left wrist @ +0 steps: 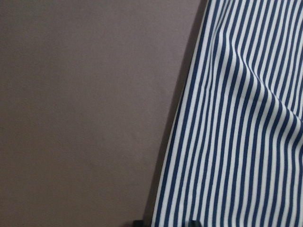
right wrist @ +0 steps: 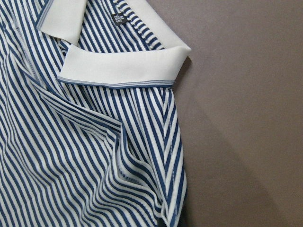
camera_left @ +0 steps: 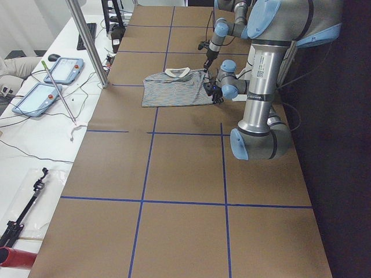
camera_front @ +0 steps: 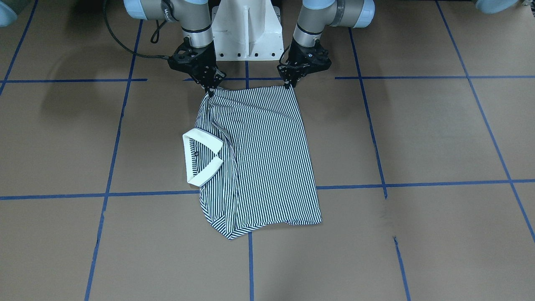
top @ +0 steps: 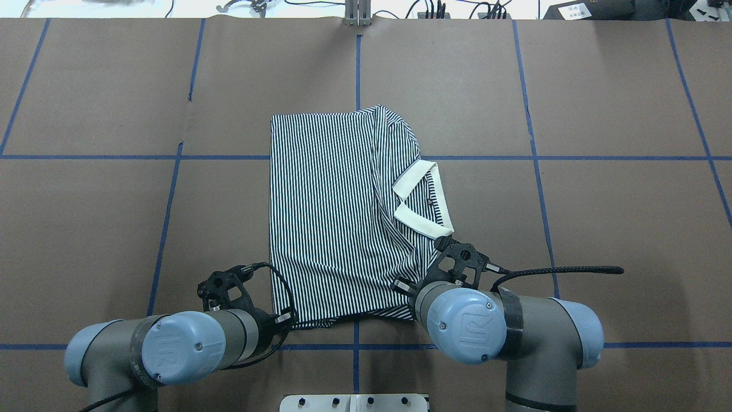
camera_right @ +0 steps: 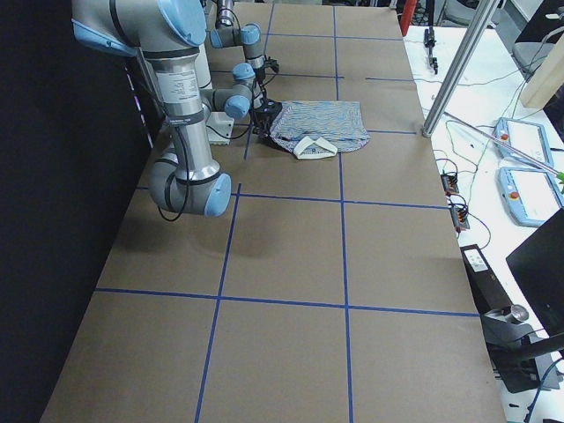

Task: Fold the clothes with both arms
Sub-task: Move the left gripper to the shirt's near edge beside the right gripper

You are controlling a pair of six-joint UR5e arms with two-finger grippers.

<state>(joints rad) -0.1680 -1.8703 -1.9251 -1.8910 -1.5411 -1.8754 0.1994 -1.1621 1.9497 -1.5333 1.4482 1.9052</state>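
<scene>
1. The polo shirt lies folded flat on the table and stretches away from both grippers. Its nearest edge runs from one gripper to the other. The cream collar sits just beyond the right gripper.
2. We see the right gripper pinched closed on one corner, where the cloth bunches up. The left gripper is closing on the other corner.
3. From overhead, the left arm and right arm cover their own fingertips. The collar label's print is clear enough for us to read in the right wrist view.
4. A white pedestal base stands behind the grippers. A black cable trails outward from the right gripper. Blue tape lines cross the table.
5. We count one shirt, two arms and two grippers.
</scene>
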